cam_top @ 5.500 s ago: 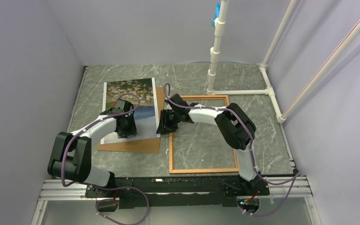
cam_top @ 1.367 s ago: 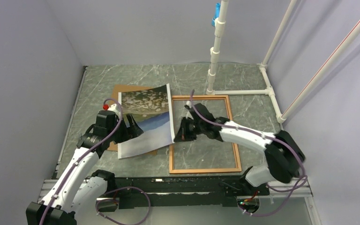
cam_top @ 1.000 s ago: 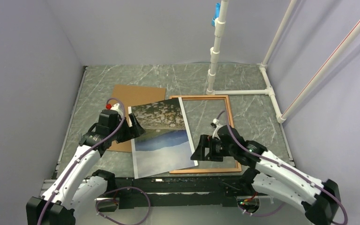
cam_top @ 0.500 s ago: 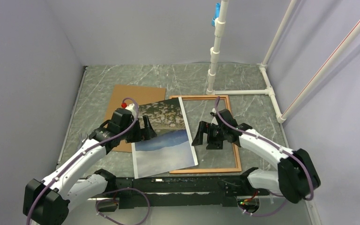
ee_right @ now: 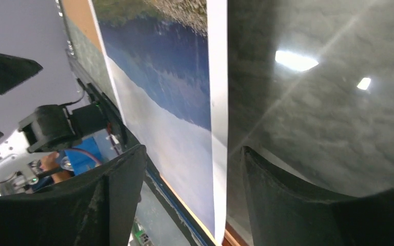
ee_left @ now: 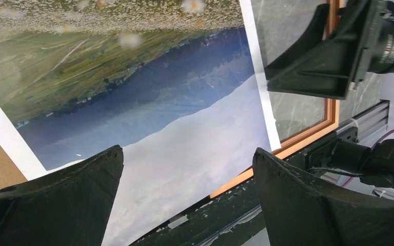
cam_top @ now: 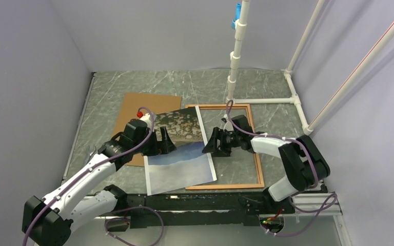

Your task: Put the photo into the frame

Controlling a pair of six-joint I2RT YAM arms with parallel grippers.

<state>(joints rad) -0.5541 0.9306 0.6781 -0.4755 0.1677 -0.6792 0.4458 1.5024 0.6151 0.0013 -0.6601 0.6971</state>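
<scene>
Left gripper (cam_top: pixel 164 142) first: jaws spread wide, nothing pinched. The wrist view shows both dark fingers (ee_left: pixel 61 200) high over the print with blue hills and pale sky between them. Across the way the right gripper (cam_top: pixel 211 146) is open too, its fingers (ee_right: pixel 118 200) straddling the sheet's white right border above the glossy pane. So only the right gripper is at a long side and neither has a grip. My read is that the right one is about to take the paper by its right edge while the left hovers above it.

The photo (cam_top: pixel 179 159) lies picture-up and skewed, meadow end far and sky end near. Its right part laps over the left rail of the frame (cam_top: pixel 260 169) and onto the glass. Its left part sits over a corner of the brown backing board (cam_top: pixel 143 105) and the marbled table (cam_top: pixel 287 133). It's over the frame, then, but not in it.

The opening to the right of the sheet is bare, so the print needs to go right and turn square to the rails. It's thin paper, and I'd expect a one-sided push to buckle it, which is probably why the right arm is going to grip the edge.
</scene>
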